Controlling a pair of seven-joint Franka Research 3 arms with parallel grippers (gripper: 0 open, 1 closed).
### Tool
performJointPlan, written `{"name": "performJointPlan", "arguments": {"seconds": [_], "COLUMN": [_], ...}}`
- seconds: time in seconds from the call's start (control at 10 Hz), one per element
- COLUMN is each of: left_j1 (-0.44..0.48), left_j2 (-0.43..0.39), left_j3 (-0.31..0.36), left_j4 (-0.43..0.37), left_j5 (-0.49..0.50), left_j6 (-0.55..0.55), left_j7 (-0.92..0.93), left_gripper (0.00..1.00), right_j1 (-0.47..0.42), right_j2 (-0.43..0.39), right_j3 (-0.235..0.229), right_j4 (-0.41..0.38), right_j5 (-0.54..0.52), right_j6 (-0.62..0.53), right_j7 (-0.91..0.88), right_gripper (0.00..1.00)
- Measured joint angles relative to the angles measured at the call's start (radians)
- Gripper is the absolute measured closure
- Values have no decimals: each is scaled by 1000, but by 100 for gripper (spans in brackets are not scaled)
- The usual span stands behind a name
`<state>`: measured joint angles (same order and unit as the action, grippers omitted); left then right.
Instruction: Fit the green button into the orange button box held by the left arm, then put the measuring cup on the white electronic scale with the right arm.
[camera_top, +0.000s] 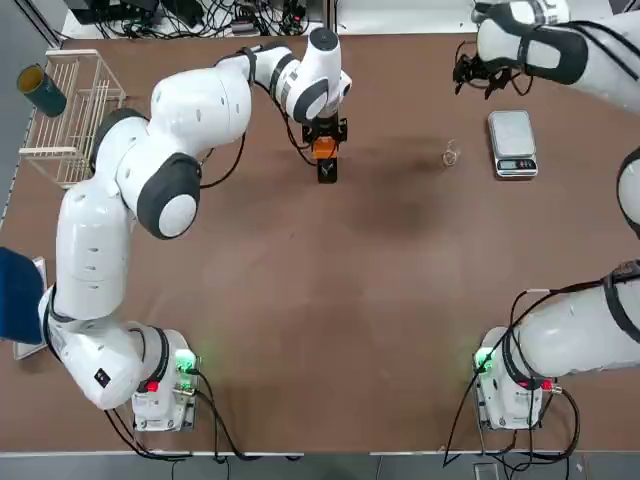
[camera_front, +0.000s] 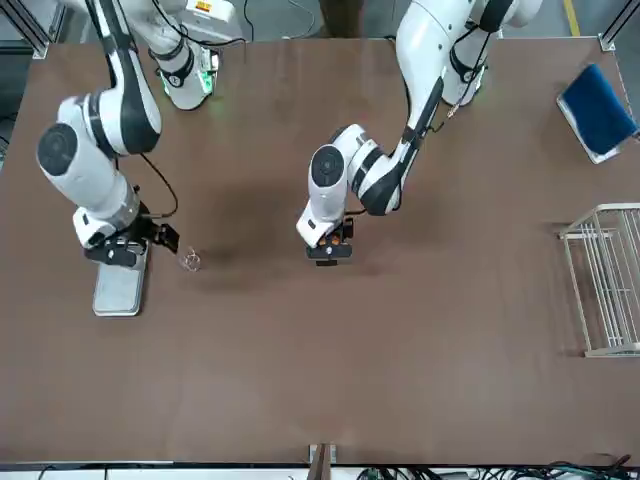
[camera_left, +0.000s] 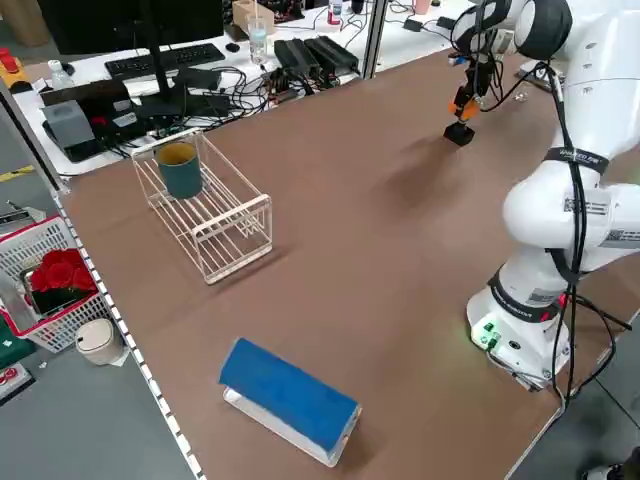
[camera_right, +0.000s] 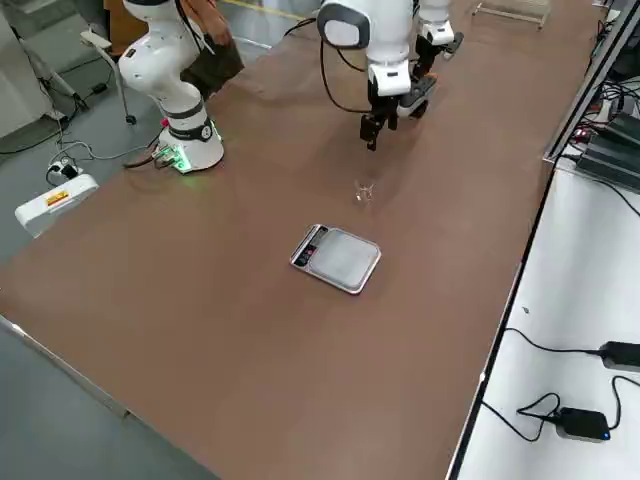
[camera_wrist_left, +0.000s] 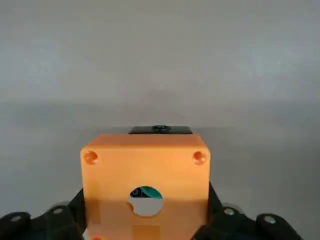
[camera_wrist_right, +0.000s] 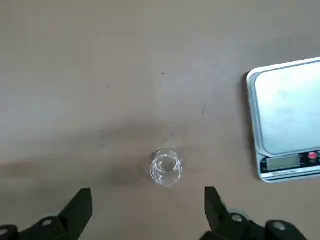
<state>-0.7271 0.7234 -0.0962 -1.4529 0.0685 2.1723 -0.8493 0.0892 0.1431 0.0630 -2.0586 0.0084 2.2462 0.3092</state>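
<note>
My left gripper (camera_top: 325, 135) is shut on the orange button box (camera_wrist_left: 145, 172) and holds it just above the table at the far middle. In the left wrist view the green button (camera_wrist_left: 146, 193) shows inside the box's round hole. The clear measuring cup (camera_wrist_right: 166, 168) stands upright on the table, beside the white electronic scale (camera_top: 512, 143) and apart from it. My right gripper (camera_wrist_right: 147, 210) hangs open above the table by the cup, which lies just beyond its fingertips. Nothing is between its fingers.
A small black block (camera_top: 327, 171) is part of the orange box. A white wire rack (camera_top: 70, 105) with a dark cup (camera_top: 41, 90) is at the far left. A blue pad (camera_top: 15, 295) lies at the left edge.
</note>
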Motion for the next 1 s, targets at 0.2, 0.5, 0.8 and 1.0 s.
{"name": "performJointPlan", "arguments": {"seconds": [0.2,0.5,0.8,1.0], "left_j1": [-4,-4,-4,-4], "left_j2": [7,15,20,20], "left_j3": [0,0,1,1], "left_j4": [-6,-12,-14,-16], "left_j5": [2,3,3,3], "left_j6": [8,35,46,46], "left_j7": [-2,-2,-2,-2], "left_gripper": [14,14,14,14], "right_j1": [2,20,36,38], "right_j2": [77,159,178,179], "right_j3": [2,6,6,6], "right_j4": [-8,-58,-74,-90], "right_j5": [0,0,0,0], "right_j6": [78,219,226,226], "right_j7": [31,77,114,123], "right_gripper": [3,5,19,28]}}
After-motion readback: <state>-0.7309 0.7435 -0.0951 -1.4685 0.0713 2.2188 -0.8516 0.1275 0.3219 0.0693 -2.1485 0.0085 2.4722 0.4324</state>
